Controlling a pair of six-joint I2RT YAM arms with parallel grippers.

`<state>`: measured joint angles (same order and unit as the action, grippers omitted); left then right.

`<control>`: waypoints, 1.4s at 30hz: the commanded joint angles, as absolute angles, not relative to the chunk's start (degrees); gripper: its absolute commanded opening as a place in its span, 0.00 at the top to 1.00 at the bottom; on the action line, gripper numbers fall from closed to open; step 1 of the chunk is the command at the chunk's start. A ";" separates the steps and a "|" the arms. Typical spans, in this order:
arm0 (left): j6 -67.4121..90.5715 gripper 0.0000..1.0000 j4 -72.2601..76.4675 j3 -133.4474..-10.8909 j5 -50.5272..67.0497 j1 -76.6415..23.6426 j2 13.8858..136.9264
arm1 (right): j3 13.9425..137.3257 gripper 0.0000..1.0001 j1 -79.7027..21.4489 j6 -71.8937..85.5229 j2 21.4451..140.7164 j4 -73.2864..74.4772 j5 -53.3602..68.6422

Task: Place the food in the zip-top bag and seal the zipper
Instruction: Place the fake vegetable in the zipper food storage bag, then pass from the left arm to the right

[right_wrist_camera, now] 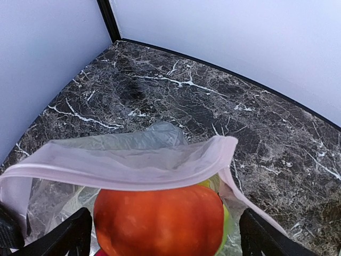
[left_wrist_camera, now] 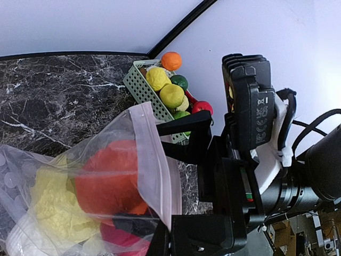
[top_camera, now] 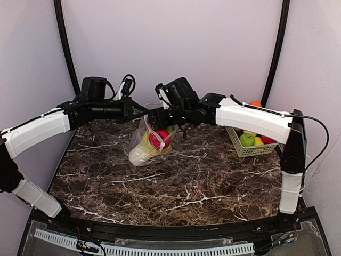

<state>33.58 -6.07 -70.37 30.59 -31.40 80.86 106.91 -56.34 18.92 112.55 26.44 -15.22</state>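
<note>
The zip-top bag (top_camera: 136,143) hangs over the marble table, dotted and clear, with its mouth open upward. My left gripper (top_camera: 139,110) (left_wrist_camera: 169,226) is shut on the pink zipper (left_wrist_camera: 154,160) strip at the bag's edge. Inside lie a yellow-white cabbage (left_wrist_camera: 53,205), a red apple (top_camera: 158,138) and something green. An orange-red tomato (right_wrist_camera: 160,218) sits in the mouth just under the zipper (right_wrist_camera: 133,165). My right gripper (right_wrist_camera: 165,234) (top_camera: 160,118) is above the mouth, open. Its fingers stand either side of the tomato, with a gap showing on the right.
A pale green mesh basket (top_camera: 242,148) (left_wrist_camera: 139,85) stands at the right back of the table. It holds more food: a green fruit (top_camera: 246,140), yellow ones (left_wrist_camera: 157,78), a red one (top_camera: 267,140) and an orange one (left_wrist_camera: 171,60). White walls close in behind.
</note>
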 commanded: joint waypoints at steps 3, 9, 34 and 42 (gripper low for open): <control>33.22 0.99 -5.59 -70.84 29.58 -31.31 78.67 | 109.11 0.03 -57.11 17.52 110.97 26.19 -16.01; 33.13 0.99 -5.67 -71.00 28.91 -30.90 79.18 | 106.32 0.01 -57.13 16.62 105.60 27.11 -15.42; 32.78 0.99 -6.50 -70.80 29.16 -30.50 78.62 | 95.54 0.57 -54.24 19.85 104.20 29.88 -11.14; 29.97 0.99 -10.72 -74.83 28.92 -30.18 78.95 | 101.34 1.00 -54.22 17.93 101.35 32.53 -4.65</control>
<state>32.80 -7.46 -70.63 29.08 -30.89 80.77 96.71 -54.35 19.14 103.96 32.08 -9.63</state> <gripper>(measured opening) 0.010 0.007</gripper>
